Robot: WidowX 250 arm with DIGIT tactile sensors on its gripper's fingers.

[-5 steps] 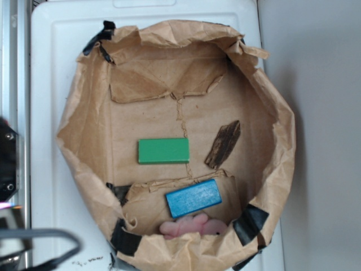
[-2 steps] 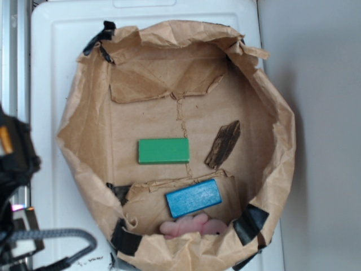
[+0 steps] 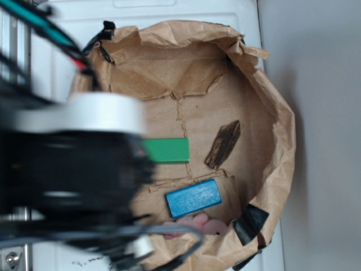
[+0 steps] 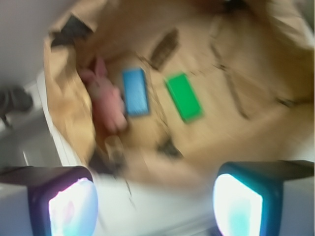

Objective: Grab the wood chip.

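The wood chip (image 3: 223,144) is a dark-brown streaky sliver lying flat on the floor of the brown paper bag (image 3: 276,113), right of centre. In the blurred wrist view the wood chip (image 4: 164,48) shows near the top. My gripper (image 4: 155,206) stands open with nothing between its two glowing pads, above the white surface at the bag's left rim, well short of the chip. In the exterior view only the blurred arm (image 3: 79,164) shows, covering the bag's left side; the fingertips are hidden there.
A green block (image 3: 168,151) lies left of the chip, partly under the arm. A blue block (image 3: 193,198) sits nearer the bag's front, with a pink soft toy (image 3: 206,224) beside it. Black tape (image 3: 251,221) patches the crumpled rim. The bag rests on a white lid (image 3: 73,34).
The arm has swept in from the left edge and now covers the bag's left side and part of the green block. The chip and blocks have not moved.
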